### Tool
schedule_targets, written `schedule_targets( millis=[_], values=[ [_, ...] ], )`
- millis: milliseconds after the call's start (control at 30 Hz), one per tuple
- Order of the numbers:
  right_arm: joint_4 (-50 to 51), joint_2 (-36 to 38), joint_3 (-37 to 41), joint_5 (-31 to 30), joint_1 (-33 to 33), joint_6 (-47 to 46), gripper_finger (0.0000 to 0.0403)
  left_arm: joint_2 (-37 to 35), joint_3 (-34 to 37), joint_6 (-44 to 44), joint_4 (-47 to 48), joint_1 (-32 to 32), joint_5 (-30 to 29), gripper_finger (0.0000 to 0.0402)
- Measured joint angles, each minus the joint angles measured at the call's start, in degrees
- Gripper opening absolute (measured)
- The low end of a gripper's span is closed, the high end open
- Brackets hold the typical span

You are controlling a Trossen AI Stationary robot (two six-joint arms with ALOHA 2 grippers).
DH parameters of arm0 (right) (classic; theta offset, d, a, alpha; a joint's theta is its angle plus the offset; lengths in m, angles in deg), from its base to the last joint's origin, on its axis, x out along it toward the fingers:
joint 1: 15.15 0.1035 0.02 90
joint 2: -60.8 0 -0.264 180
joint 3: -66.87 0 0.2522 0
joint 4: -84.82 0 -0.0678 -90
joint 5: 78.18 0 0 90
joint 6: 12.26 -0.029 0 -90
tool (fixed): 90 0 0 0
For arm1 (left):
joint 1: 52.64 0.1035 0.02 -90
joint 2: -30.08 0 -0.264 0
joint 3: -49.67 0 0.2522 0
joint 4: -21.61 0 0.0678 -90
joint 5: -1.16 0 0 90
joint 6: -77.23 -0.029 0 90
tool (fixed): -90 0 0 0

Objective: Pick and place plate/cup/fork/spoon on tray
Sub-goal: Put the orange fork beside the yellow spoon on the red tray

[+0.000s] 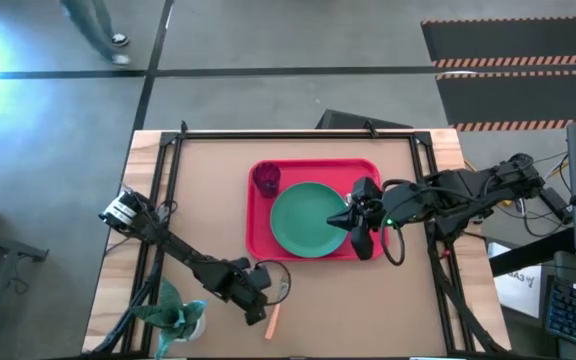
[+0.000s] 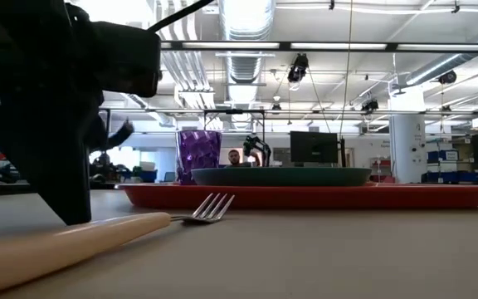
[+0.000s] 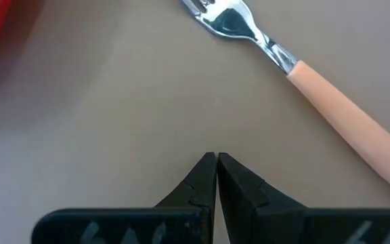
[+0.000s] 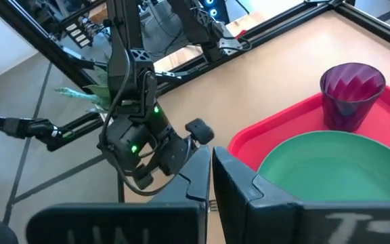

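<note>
The teal plate lies on the red tray at the table's middle. The purple cup stands upright in the tray's far left corner. The fork lies flat on the table near the front edge, in front of the tray, and its orange handle shows beside my left gripper. That gripper is shut and empty, low over the table beside the fork. My right gripper is shut and empty above the plate's right edge. The spoon is partly in view on the tray at the plate's right edge.
A pale green plant stands at the table's front left corner, to the left of my left arm. A black frame runs along the table's far and side edges. Bare tabletop lies to the tray's left and in front of it.
</note>
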Motion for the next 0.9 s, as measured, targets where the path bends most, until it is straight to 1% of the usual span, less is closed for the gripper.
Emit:
schedule_targets(
  millis=[167,267,400,500,600,833,900],
  values=[
    [0.0,0.0,0.0,0.0,0.0,0.1,0.0008,0.1,-0.1,1.4,-0.4,-0.3,0.7,0.0000],
    [0.0,0.0,0.0,0.0,0.0,0.2,0.0008,0.1,0.1,1.5,-3.8,-0.5,1.9,0.0000],
    [0.0,0.0,0.0,0.0,0.0,0.2,0.0008,0.2,0.4,1.6,-5.8,-0.5,1.6,0.0000],
    [0.0,0.0,0.0,0.0,0.0,0.6,0.0008,0.9,0.2,1.6,-6.4,-0.5,1.4,0.0000],
    [0.0,0.0,0.0,0.0,0.0,0.7,0.0008,2.2,0.3,1.6,-9.5,-0.5,1.5,0.0000],
    [-0.2,0.0,0.0,0.5,0.0,0.5,0.0008,4.3,-0.6,1.5,-11.0,-0.5,1.3,0.0000],
    [-0.4,0.0,0.0,0.5,0.0,0.5,0.0008,5.0,-0.5,1.5,-13.1,-0.4,1.3,0.0000]
  ],
)
